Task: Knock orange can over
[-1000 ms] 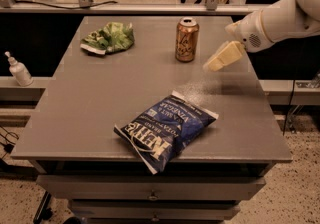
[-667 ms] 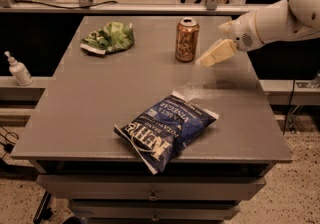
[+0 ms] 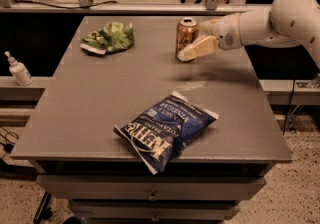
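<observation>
Evidently the orange can [image 3: 187, 38] had not yet been tipped: it was seen standing upright near the far edge of the table [image 3: 90, 103], right of centre, with its silver top level. The gripper [image 3: 196, 50] was held against the can's right side, touching or all but touching it at or above the middle, and was borne on a pale arm [image 3: 260, 23] stretched in from the right over the table's far corner. The gripper was spread wide; nothing was seen held in it. Such a sideways approach was judged suited to a push, not a grasp, with the can meant to be toppled leftward onto open tabletop. A contact so high was thought likelier to tip the can than to slide it. A crumpled green bag [image 3: 109, 38] was laid well to the left, and a blue chip bag [image 3: 167, 128] near the front edge, both well apart from the can.
</observation>
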Controlling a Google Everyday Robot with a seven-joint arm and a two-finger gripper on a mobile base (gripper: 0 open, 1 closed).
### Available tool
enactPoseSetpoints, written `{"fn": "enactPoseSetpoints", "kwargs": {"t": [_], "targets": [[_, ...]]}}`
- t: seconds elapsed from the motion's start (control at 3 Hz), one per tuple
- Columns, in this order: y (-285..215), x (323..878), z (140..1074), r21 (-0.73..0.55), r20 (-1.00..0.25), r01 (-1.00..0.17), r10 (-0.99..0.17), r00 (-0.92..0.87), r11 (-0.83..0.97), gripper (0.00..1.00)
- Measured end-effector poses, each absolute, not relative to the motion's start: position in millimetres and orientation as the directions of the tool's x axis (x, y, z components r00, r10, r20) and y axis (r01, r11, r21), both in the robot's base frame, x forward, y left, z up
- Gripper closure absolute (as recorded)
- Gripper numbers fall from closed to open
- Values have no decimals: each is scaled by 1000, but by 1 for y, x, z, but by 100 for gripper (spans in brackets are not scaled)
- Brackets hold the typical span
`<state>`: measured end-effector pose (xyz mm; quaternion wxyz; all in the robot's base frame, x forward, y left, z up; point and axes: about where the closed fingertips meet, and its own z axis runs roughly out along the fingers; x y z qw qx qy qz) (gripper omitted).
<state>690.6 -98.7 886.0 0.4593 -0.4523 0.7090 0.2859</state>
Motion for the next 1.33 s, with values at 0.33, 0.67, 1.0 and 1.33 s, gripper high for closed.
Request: {"fn": "enactPoseSetpoints", "kwargs": {"t": [0.33, 0.67, 1.0, 1.33], "targets": [[-79, 691, 894, 12, -937, -922, -318, -146, 388, 0], [-68, 675, 901, 52, -951, -936, -268, -153, 347, 0], [-54, 643, 905, 125, -949, -948, -243, -200, 293, 0], [-37, 604, 922, 199, -952, -957, -191, -239, 209, 0]]}}
